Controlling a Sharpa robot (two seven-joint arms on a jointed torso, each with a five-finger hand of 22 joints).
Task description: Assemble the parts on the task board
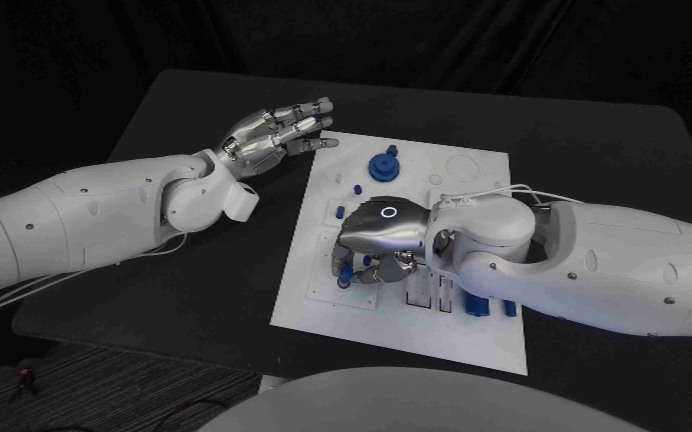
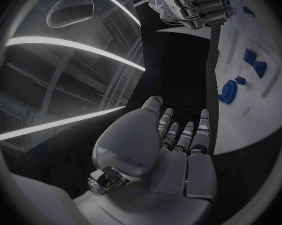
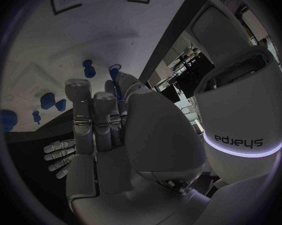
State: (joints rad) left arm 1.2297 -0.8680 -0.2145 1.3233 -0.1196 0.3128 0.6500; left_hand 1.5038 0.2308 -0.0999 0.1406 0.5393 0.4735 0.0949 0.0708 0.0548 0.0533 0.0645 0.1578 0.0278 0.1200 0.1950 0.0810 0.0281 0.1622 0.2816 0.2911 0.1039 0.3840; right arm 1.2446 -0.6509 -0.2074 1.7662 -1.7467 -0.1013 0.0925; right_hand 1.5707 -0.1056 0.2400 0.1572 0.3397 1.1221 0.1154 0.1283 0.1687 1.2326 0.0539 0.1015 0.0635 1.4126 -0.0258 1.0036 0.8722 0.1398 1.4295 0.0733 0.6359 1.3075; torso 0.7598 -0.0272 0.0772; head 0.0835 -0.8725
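On the black table (image 1: 188,282) (dark drapes behind) lies the task board (image 1: 476,327).

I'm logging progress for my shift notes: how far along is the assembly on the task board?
Done: a blue round part already stands on the task board. In hand: the right robot hand is down over the board's near side with a thin blue part between its fingers. Left: small blue parts lie near the board's front edge. The left robot hand hovers open beside the board.
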